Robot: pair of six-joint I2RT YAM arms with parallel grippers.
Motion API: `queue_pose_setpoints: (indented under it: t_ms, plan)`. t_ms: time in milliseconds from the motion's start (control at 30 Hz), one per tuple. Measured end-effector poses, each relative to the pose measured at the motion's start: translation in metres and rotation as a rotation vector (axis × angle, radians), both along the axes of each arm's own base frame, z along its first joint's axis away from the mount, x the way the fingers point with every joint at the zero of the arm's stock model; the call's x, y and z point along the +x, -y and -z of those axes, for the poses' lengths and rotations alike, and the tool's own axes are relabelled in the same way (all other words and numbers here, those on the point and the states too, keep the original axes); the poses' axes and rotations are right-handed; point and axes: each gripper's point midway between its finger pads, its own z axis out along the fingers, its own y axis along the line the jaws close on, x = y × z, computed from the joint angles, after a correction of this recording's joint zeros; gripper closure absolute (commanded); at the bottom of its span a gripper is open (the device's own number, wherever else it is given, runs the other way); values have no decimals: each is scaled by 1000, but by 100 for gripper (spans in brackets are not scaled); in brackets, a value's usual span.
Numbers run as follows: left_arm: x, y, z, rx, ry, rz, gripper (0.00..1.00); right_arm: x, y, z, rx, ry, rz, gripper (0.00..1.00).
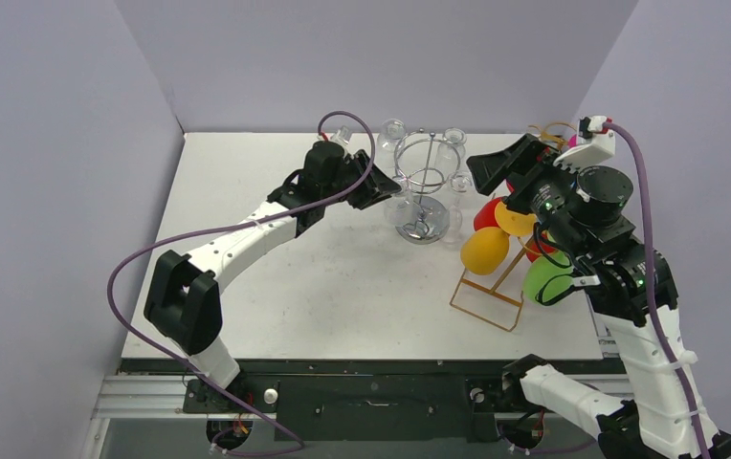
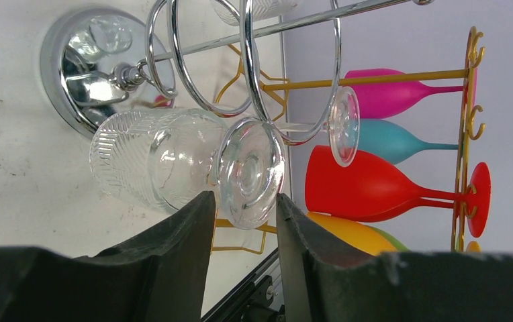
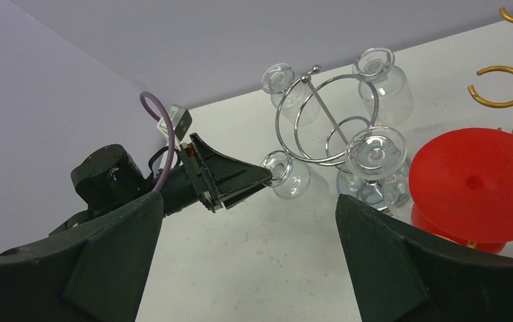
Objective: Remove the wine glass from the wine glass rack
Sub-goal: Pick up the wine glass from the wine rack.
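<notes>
The chrome wine glass rack (image 1: 423,194) stands mid-table with several clear glasses hanging from its rings; it also shows in the left wrist view (image 2: 92,74) and the right wrist view (image 3: 324,117). My left gripper (image 1: 387,190) is at the rack's left side. In the left wrist view its fingers (image 2: 185,231) are closed in on the rim of the round foot of a clear wine glass (image 2: 250,171), whose ribbed bowl still hangs by the rack's ring. My right gripper (image 1: 492,164) hovers open and empty to the right of the rack (image 3: 247,221).
A gold wire rack (image 1: 488,292) with red, yellow, green, pink and blue plastic glasses (image 1: 485,251) stands right of the chrome rack, under my right arm. Purple walls enclose the table on three sides. A purple cable (image 1: 199,239) loops along the left arm.
</notes>
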Motion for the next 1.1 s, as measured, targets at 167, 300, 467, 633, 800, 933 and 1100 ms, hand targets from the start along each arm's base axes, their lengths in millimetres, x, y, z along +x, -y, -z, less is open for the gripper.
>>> queue_pose_setpoints:
  t_ms: [167, 300, 467, 633, 800, 933, 1100]
  plan:
    - [-1, 2, 2, -12, -16, 6, 74, -1, 0, 2, 0, -2, 0, 5]
    - [-1, 3, 1, -20, -14, 7, 80, 0, 0, 3, 1, -7, 1, 6]
    - [-2, 3, 4, -30, -27, 5, 88, 0, 0, 5, 0, -11, 1, 6]
    - [-1, 4, 1, -47, -19, 6, 91, 1, -1, 8, 6, -18, 3, 6]
    - [-3, 3, 2, -55, -21, 7, 93, 2, -2, 14, 9, -31, 4, 7]
    - [-3, 3, -1, -71, -12, 7, 96, 2, -2, 14, 10, -31, 4, 6]
    - [-6, 1, -5, -84, -13, 17, 100, 3, -2, 13, 12, -27, 5, 7]
